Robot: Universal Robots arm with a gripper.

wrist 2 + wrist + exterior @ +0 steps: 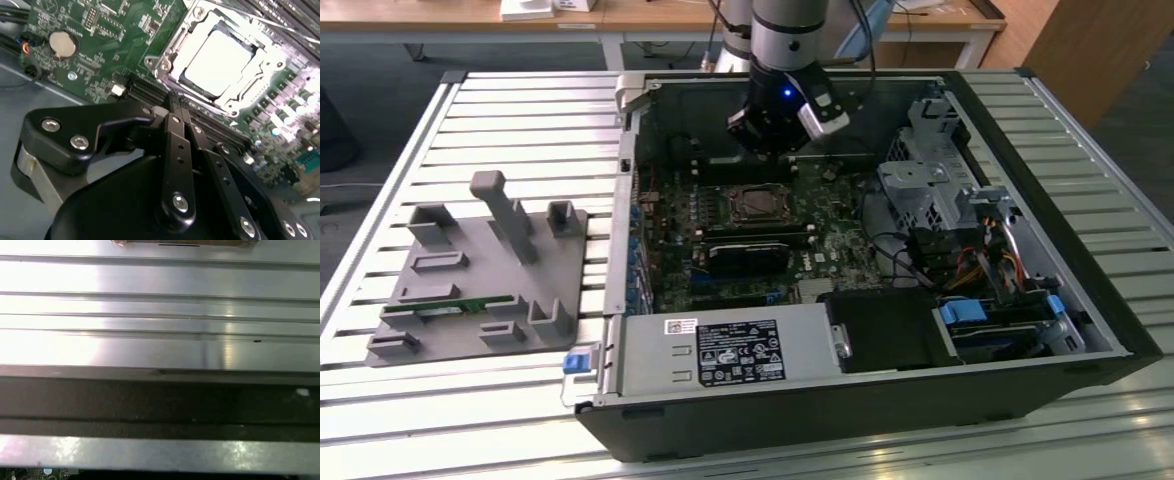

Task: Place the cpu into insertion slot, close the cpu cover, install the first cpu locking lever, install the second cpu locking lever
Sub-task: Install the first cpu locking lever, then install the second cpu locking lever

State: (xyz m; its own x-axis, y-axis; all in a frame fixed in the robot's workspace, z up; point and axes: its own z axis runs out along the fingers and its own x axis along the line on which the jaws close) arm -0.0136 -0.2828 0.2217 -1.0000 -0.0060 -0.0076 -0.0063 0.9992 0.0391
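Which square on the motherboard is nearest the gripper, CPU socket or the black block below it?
The CPU socket: its silver cover frame sits just below the gripper. The black block lies beyond it, farther off.

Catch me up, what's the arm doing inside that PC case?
It's working on the CPU socket of the motherboard in the open computer case. The cpu already sits in the insertion slot, with the cpu cover lying down around it. The pincer hangs beside the socket with its fingers together, holding nothing. In the exterior view the arm reaches into the case just behind the socket. I can't tell whether the locking levers are latched.
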